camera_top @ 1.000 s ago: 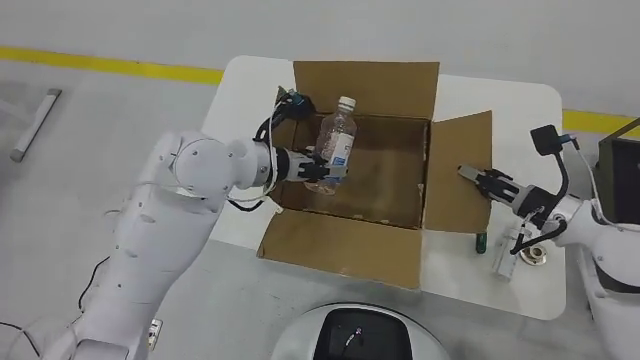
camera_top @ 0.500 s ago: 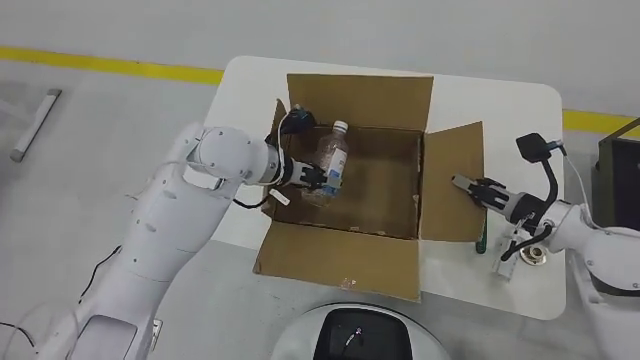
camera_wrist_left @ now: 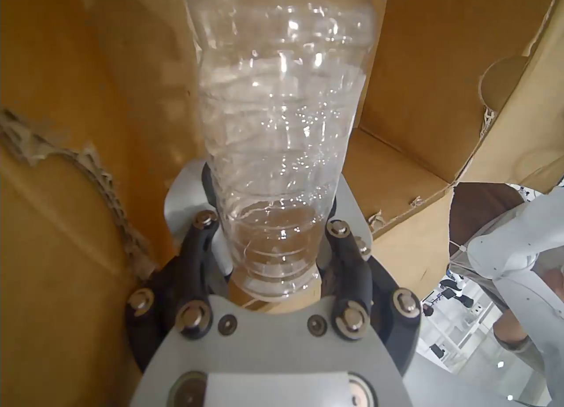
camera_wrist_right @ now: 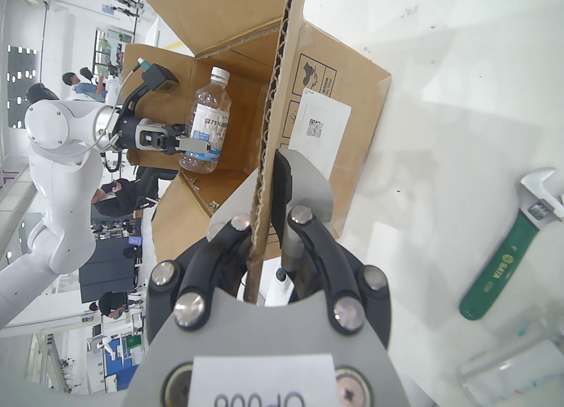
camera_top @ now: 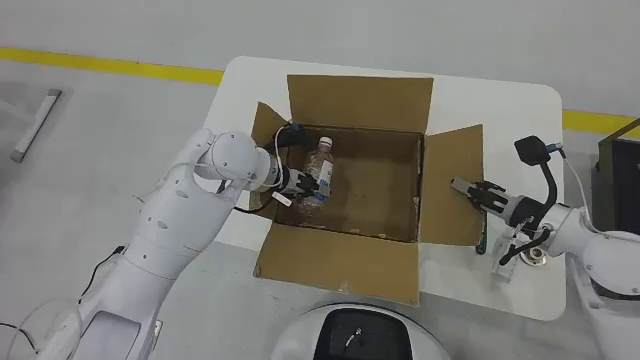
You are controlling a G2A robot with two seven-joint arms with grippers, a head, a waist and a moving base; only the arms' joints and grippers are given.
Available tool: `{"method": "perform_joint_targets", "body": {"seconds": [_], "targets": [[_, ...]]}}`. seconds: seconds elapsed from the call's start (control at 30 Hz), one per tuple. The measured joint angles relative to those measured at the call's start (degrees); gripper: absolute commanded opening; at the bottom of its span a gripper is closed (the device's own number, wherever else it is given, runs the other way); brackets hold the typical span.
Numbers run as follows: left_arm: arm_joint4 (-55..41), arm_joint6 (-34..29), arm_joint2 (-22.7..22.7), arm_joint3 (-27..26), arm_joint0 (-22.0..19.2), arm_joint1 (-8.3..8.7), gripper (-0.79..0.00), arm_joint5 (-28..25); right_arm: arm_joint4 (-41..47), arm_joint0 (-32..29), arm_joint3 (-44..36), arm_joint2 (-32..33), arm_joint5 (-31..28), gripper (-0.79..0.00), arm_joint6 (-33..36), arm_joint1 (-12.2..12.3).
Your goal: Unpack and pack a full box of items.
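Bottle [camera_top: 318,172] clamped low on its body by left gripper [camera_top: 300,186], jaws clenched round it. Cap up, leaning a little, down inside box [camera_top: 360,100] close by the left wall. Cannot tell whether the base touches the box floor yet. Right gripper [camera_wrist_right: 269,206] pinched on the edge of the right flap [camera_top: 455,185], jaws closed on the cardboard, flap spread outward.

Judged as a packing step:
- Lower slowly until the base bears on cardboard, and straighten before letting go.
- Part the jaws only enough to clear, then lift straight up, since thin clear plastic looks light and likely to tip.
- Stay off the torn cardboard edge beside the left gripper [camera_wrist_left: 273,223].
- Hold the right flap firm so that the box does not slide.

Writing, seen but not read off:
- Round the bottle [camera_wrist_right: 207,127], a white label with a blue lower band and some red print.
- On the box's outer side wall, a white sticker [camera_wrist_right: 319,118] with code squares, plus handling pictograms.
- Pale lettering on the green handle of the wrench [camera_wrist_right: 502,268], which lies on the table [camera_top: 500,100] near the box.
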Motion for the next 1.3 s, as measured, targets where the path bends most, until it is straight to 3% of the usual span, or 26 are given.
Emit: {"method": "perform_joint_targets", "body": {"seconds": [0.3, 0.5, 0.77, 0.8, 0.83, 1.3], "targets": [[0.1, 1.7, 0.4, -0.4, 1.0, -0.05, -0.785, -0.2, 0.6, 0.0, -0.1, -0.6, -0.2, -0.785, -0.4, 0.1], [3.5, 2.3, 4.1, -1.1, -0.4, -0.76, -0.785, 0.9, 0.8, 0.5, 0.1, -1.2, -0.3, -0.785, -0.6, 0.2], [6.2, 1.7, 8.7, 3.3, -3.1, -2.24, -0.779, 4.2, 1.2, 1.1, -0.1, -2.2, -0.1, -0.785, -1.2, 0.3], [6.1, 1.8, 9.0, 3.8, -3.3, -2.41, -0.425, 4.3, 1.2, 1.1, -0.1, -2.2, -0.1, -0.785, -1.2, 0.4], [5.7, 2.2, 9.2, 4.4, -3.6, -2.62, 0.0, 4.3, 1.2, 1.1, 0.0, -2.3, -0.1, -0.785, -1.2, 0.4], [5.0, 3.5, 9.2, 6.5, -4.7, -3.29, 0.0, 3.9, 0.5, 1.3, 0.1, -2.8, -0.1, -0.785, -1.3, 0.7]]}}
